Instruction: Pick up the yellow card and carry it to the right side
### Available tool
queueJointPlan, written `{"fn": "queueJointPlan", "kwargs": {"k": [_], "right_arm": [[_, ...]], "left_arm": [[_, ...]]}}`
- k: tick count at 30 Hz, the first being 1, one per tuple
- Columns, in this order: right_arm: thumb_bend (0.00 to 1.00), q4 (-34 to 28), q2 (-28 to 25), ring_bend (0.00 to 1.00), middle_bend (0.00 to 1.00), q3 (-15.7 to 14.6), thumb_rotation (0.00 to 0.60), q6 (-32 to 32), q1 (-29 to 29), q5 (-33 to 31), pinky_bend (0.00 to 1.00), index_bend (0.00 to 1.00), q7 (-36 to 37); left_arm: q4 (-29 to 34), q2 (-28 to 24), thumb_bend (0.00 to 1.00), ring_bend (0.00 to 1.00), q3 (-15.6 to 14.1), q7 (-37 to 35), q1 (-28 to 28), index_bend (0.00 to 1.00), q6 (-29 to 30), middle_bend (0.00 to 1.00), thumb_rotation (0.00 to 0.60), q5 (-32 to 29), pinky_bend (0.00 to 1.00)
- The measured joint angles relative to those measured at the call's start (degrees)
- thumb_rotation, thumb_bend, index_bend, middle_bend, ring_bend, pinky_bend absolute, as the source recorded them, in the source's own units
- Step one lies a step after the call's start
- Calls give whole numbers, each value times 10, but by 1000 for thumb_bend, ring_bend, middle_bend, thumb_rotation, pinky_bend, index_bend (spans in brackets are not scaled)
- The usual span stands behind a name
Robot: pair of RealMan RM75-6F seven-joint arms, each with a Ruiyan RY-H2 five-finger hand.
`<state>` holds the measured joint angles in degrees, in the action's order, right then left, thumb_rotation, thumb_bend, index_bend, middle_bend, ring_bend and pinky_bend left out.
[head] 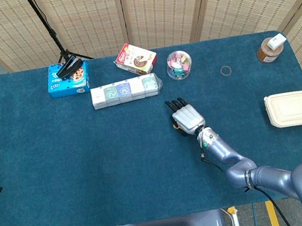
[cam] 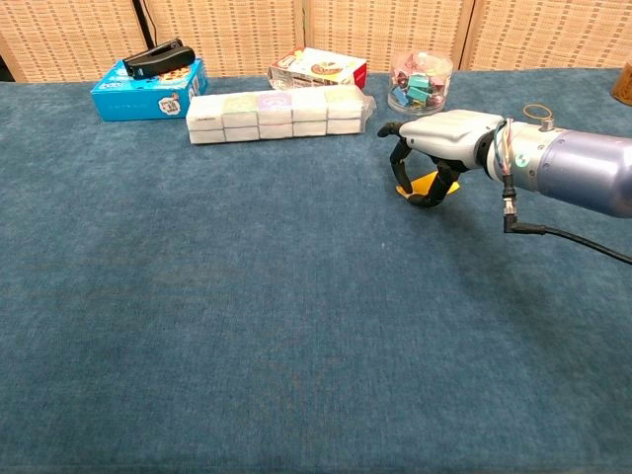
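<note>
The yellow card (cam: 431,183) lies tilted just above the blue cloth, mostly covered by my right hand (cam: 434,148). In the chest view the fingers curl down over its far edge and the thumb (cam: 426,197) hooks under its near edge, so the card is pinched. In the head view only a yellow sliver (head: 174,125) shows at the left of my right hand (head: 187,118), which sits a little right of the table's middle. My left hand only pokes in at the far left edge of the head view.
A wrapped row of small boxes (head: 126,90) lies behind the hand, with a jar of clips (head: 179,65) and a red-and-white box (head: 136,58) beyond. A blue box with a black stapler (head: 68,77) is at far left. A rubber band (head: 225,70), brown jar (head: 271,49) and beige lidded container (head: 293,108) stand at right.
</note>
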<state>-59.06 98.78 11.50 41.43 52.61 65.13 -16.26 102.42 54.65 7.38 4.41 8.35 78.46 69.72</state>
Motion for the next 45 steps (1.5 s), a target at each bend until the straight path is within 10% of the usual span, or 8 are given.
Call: {"fn": "queueJointPlan", "kwargs": {"k": [29,45], "right_arm": [[643,25,8,0,0,4,600,27,-3,9,0,628,17],[646,162,-20,0,0,33,600,46,-9,-16,0,638,-14]], "left_arm": [[-1,-1,0,0,0,-5,0,0,-2,0,600,1,0],[0,-5,0,0,-2,-13,-1,0,-3,0,600,7,0]]}}
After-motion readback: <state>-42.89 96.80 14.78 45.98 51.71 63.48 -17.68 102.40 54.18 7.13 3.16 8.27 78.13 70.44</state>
